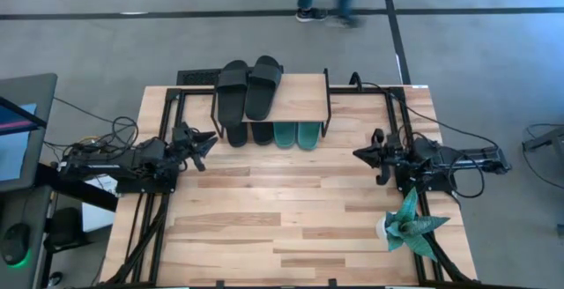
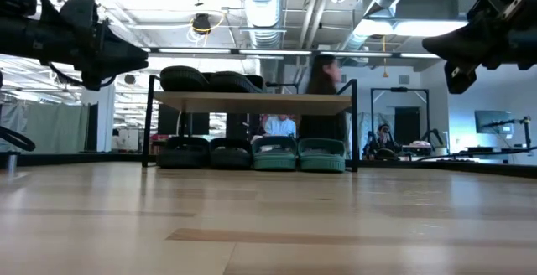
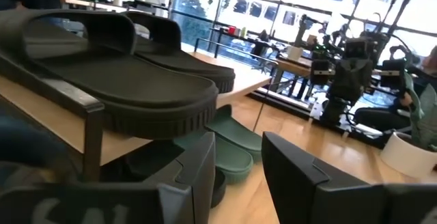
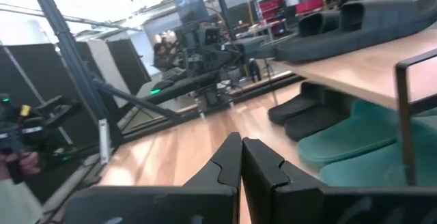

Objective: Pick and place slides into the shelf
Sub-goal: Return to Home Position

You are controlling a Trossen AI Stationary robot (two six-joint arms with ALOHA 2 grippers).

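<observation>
Shelf (image 1: 300,104) at the surface's (image 1: 291,210) far edge: two black slides (image 1: 249,86) on top, two more black and two green slides (image 1: 296,134) beneath. Left hand (image 1: 207,150) open, right hand (image 1: 359,154) closed, both empty.

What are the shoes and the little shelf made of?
The black slides look like matte rubber or foam: thick, dull, with ribbed sole edges. The teal slides seem to be the same stuff. The shelf's top looks like light, unpainted wood, and its thin black legs are probably painted metal.
</observation>
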